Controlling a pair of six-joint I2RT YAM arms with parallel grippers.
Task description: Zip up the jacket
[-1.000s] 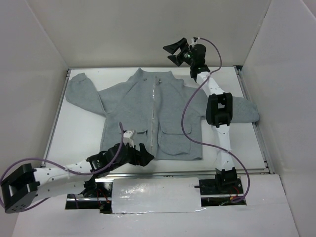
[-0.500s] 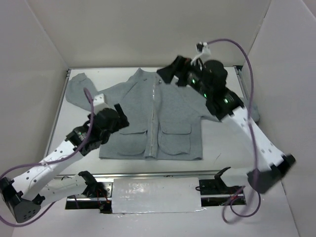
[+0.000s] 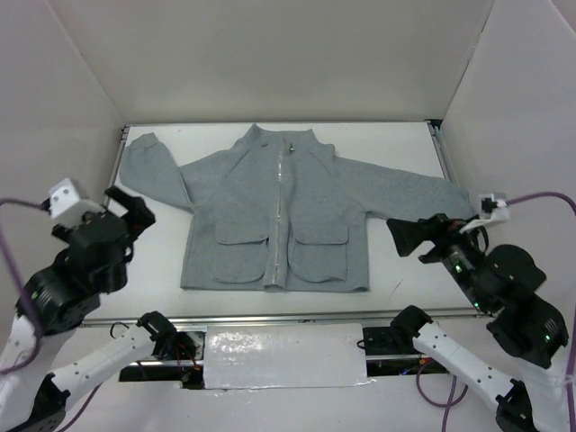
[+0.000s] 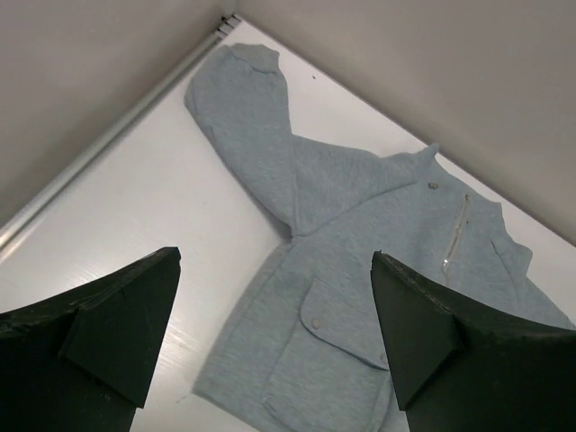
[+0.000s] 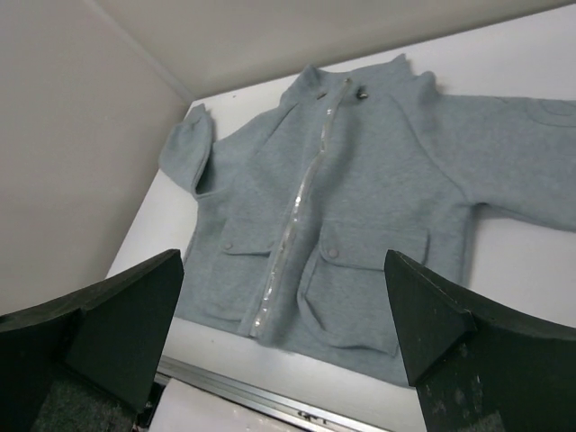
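Observation:
The light-grey fleece jacket (image 3: 310, 202) lies flat and face up on the white table, collar at the far side, sleeves spread. Its silvery zipper (image 3: 280, 211) runs from hem to collar with both fronts together, and the metal pull (image 3: 290, 144) sits at the collar. My left gripper (image 3: 129, 205) is open and empty, raised off the jacket's near-left side. My right gripper (image 3: 409, 240) is open and empty, raised near the right sleeve. The left wrist view shows the jacket (image 4: 360, 225) between open fingers. The right wrist view shows the jacket (image 5: 387, 171), zipper (image 5: 304, 207) and pull (image 5: 364, 93).
White walls (image 3: 54, 108) enclose the table on three sides. Metal rails run along the left edge (image 3: 106, 202), the right edge (image 3: 459, 211) and the front edge (image 3: 288, 317). Purple cables (image 3: 540, 198) hang off both arms.
Both arms have pulled back from the jacket. The left gripper left the hem and rose to the near left. The right gripper left the collar and swung to the near right.

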